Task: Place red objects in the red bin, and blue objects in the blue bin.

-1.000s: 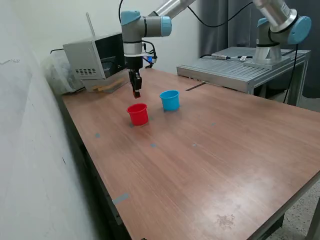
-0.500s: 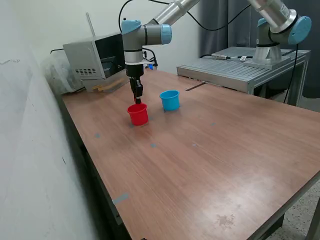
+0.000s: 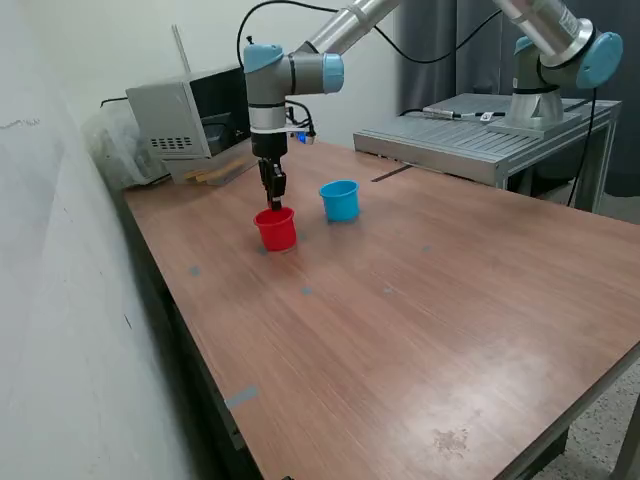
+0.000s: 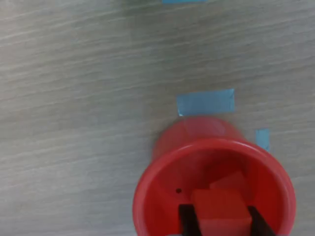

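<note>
The claw (image 3: 275, 203) hangs straight down over the red cup (image 3: 276, 229), its tips at the cup's mouth. In the wrist view the two dark fingers (image 4: 186, 220) are closed on a red cube (image 4: 219, 212), one finger on each side of it, and the cube sits inside the rim of the cup (image 4: 147, 177). Behind the held cube a second red block shape (image 4: 230, 181) shows lower inside the cup; whether it rests on the bottom cannot be told.

The red cup stands on the desk (image 3: 420, 300) towards the far corner at the exterior view's left. The blue cup (image 3: 340, 200) stands just beside it, towards the exterior view's right and a little further back; the two do not touch. A strip of blue tape (image 4: 205, 102) lies on the desk right against the red cup's base, with a smaller scrap (image 4: 262, 137) near it.

No blue cubes can be made out in either view.
</note>
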Available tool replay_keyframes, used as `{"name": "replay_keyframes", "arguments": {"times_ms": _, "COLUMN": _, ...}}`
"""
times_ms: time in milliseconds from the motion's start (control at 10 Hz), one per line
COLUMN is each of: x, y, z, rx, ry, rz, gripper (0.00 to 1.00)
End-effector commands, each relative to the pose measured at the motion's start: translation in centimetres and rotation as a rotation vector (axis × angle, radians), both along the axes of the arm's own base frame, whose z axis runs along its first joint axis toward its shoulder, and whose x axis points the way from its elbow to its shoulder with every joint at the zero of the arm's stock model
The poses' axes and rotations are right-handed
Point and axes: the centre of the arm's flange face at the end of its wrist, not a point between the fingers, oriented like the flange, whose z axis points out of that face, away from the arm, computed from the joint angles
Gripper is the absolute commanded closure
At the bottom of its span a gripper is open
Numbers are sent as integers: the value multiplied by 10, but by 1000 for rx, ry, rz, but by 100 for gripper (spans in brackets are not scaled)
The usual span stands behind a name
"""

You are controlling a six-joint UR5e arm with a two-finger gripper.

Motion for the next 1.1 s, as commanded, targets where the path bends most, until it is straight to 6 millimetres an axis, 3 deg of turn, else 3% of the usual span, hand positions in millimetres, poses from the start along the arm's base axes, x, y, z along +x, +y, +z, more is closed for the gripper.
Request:
{"name": "replay_keyframes", "arguments": {"times_ms": 0, "x": 0, "y": 1, "z": -1, "rx": 1, "ry": 3, "rz": 3, "gripper": 0}}
{"name": "replay_keyframes", "arguments": {"times_ms": 300, "x": 0, "y": 1, "z": 4, "rx": 5, "ry": 7, "rz": 4, "gripper": 0}}
{"name": "replay_keyframes", "arguments": {"times_ms": 400, "x": 1, "y": 0, "z": 13, "rx": 9, "ry": 17, "rz": 7, "gripper": 0}}
{"name": "replay_keyframes", "arguments": {"times_ms": 500, "x": 16, "y": -6, "z": 29, "rx": 8, "ry": 14, "rz": 10, "gripper": 0}}
{"name": "replay_keyframes", "arguments": {"times_ms": 700, "x": 69, "y": -22, "z": 73, "rx": 10, "ry": 10, "rz": 25, "gripper": 0}}
{"name": "replay_keyframes", "arguments": {"times_ms": 900, "x": 131, "y": -71, "z": 134, "rx": 17, "ry": 23, "rz": 74, "gripper": 0}}
{"name": "replay_keyframes", "arguments": {"times_ms": 1000, "x": 161, "y": -81, "z": 166, "rx": 9, "ry": -10, "rz": 78, "gripper": 0}}
